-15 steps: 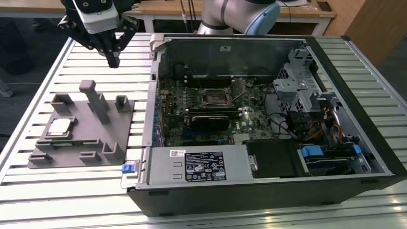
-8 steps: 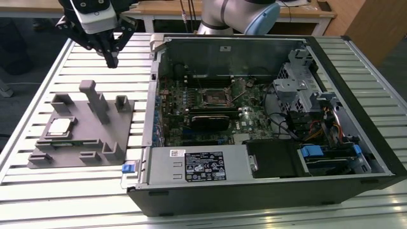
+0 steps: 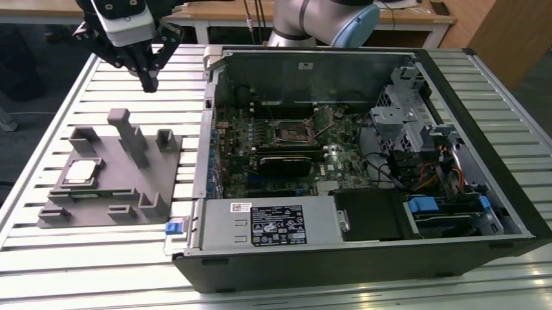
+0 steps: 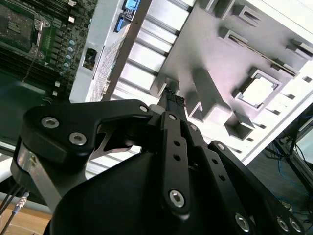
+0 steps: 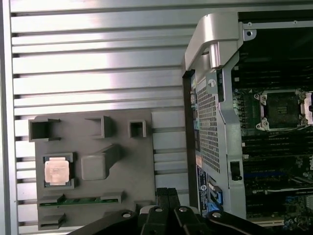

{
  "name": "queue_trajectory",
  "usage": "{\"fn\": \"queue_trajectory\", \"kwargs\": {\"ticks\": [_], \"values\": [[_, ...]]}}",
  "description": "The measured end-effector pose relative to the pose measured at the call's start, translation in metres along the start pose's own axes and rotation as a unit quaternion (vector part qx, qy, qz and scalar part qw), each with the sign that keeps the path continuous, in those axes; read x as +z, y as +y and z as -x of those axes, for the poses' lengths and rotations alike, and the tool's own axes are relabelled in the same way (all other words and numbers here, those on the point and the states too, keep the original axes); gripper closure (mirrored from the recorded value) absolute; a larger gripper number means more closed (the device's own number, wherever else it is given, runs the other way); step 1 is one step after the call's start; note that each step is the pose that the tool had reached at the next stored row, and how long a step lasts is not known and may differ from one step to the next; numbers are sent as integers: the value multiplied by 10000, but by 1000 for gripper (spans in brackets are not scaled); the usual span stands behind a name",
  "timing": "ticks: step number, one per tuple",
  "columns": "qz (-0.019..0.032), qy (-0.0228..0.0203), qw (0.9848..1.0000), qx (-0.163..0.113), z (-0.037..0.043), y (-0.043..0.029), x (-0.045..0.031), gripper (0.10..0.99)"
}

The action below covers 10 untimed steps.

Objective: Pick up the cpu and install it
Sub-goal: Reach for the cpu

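Evidently nothing is installed yet: the cpu (image 3: pixel 80 171) is seated in the grey holder (image 3: pixel 116 194); the fingers (image 3: pixel 147 74) are held closed, empty, close together.

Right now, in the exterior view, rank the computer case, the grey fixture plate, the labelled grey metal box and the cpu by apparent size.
Largest to smallest:
1. computer case
2. grey fixture plate
3. labelled grey metal box
4. cpu
No two look alike in size.

Slatted counter (image 3: pixel 103 261): grey fixture plate (image 3: pixel 112 182) at the exterior view's left, open PC case (image 3: pixel 345 271) just beside. Inside: green mobo (image 3: pixel 250 150) w/ socket frame (image 3: pixel 291 132), labelled PSU (image 3: pixel 267 223).
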State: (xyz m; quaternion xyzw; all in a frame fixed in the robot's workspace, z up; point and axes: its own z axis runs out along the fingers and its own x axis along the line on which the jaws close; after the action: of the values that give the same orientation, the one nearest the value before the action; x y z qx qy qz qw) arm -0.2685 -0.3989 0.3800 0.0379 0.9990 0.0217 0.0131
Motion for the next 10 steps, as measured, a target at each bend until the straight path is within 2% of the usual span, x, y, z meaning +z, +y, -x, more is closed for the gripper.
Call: {"fn": "queue_trajectory", "kwargs": {"ticks": [10], "values": [[0,0,10000,0,-51,-4,4,969]]}}
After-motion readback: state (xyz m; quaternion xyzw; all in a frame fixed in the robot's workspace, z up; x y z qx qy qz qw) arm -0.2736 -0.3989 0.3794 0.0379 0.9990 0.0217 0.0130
